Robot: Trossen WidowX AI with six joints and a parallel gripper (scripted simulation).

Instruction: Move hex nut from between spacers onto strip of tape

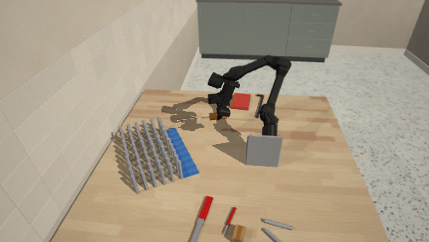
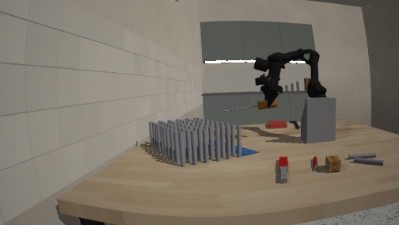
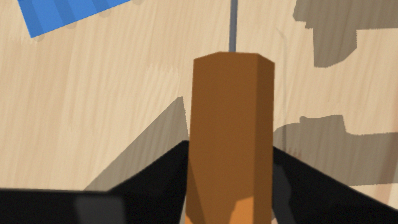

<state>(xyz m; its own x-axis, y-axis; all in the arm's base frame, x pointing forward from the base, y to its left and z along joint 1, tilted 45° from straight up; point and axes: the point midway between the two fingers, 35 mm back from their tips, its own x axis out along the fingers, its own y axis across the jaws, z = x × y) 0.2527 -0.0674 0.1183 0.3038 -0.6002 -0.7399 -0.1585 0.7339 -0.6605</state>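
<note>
Here gripper (image 3: 231,165) clamps hook pick (image 3: 232,135); exterior shows it airborne.

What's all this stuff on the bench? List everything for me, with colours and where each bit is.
Spacers: many, grey, standing in rows at the table's wall side.
Tape strip: one, blue, alongside the spacers.
Hook pick: one, orange-brown handle, thin grey shaft, held in the air.
Grey block: one, mid-table.
Red flat block: one, behind the arm.
Red-handled tools: two, near edge.
Brown cube: one, near edge.
Grey rods: two, lying near edge.
Cabinet: grey-green, far wall.
Hand: one, black, closed on the pick.
</note>
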